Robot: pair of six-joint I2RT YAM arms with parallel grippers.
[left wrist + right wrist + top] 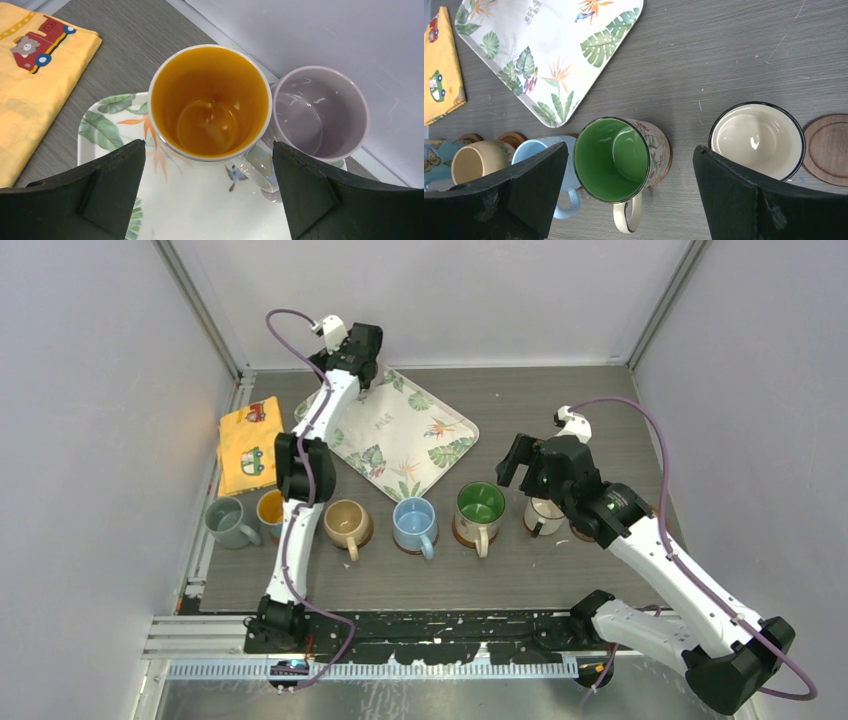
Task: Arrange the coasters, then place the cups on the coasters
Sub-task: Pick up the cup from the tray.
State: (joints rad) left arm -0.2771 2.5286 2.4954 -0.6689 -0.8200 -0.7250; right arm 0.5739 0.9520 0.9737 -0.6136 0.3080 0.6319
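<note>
The left gripper [207, 162] is held, jaws spread wide, over the orange-lined mug [210, 107]; the right gripper [630, 157] likewise over the green-lined mug [610, 159].

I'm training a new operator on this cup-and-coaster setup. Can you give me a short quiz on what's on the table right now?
1. True or false: the left gripper is shut on the orange-inside cup on the tray.
2. The green-inside cup stands on: A) the tray, B) a coaster, C) the yellow cloth.
3. Which cup sits beside the bare coaster?

Key
1. False: its jaws stand open, one on either side of the cup.
2. B.
3. The cream cup.
</note>
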